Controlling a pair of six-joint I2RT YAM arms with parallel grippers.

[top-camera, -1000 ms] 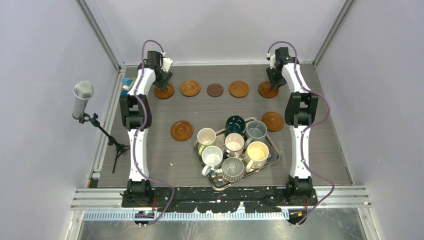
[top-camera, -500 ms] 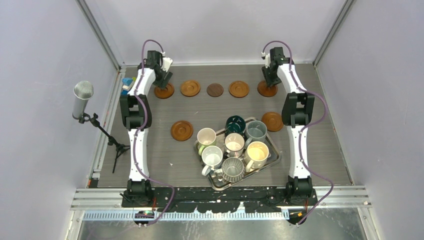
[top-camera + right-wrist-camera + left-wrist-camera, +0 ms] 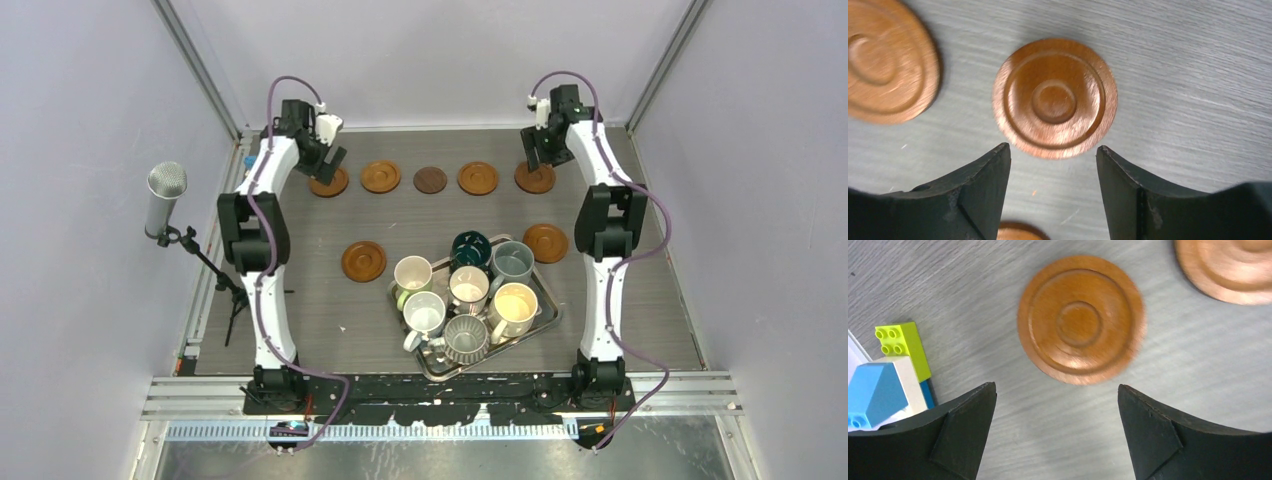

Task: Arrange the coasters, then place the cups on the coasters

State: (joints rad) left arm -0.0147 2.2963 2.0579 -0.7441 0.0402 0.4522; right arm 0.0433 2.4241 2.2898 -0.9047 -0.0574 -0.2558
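left hand (image 3: 328,158): spread wide and pinching nothing. I see it above the far left part of the counter (image 3: 320,310).
far-left coaster (image 3: 1081,319): flat on the counter, just beyond the left hand's fingertips (image 3: 982,392) in my wrist view. It is centred on the gap between them and I see no contact.
second coaster (image 3: 1233,265): to the right of the far-left one and apart from it, cut off by the edge of the wrist view.
right hand (image 3: 538,150): also spread and pinching nothing, above the far right part of the counter.
far-right coaster (image 3: 1054,97): flat, just ahead of the right hand's fingertips (image 3: 1000,152). Its near edge sits level with the gap, and the tips are clear above it.
far row: five coasters in a line from left to right, with the dark coaster (image 3: 431,179) in the middle.
near coasters: one orange-brown disc (image 3: 364,261) left of the tray (image 3: 545,322) and another (image 3: 546,243) just off its far right corner. Both are well apart from either hand.
cups (image 3: 468,290): all seven are crowded together on the tray, none on a coaster.
toy bricks (image 3: 895,370): lime, white and blue, at the counter's left edge, beside the left hand.
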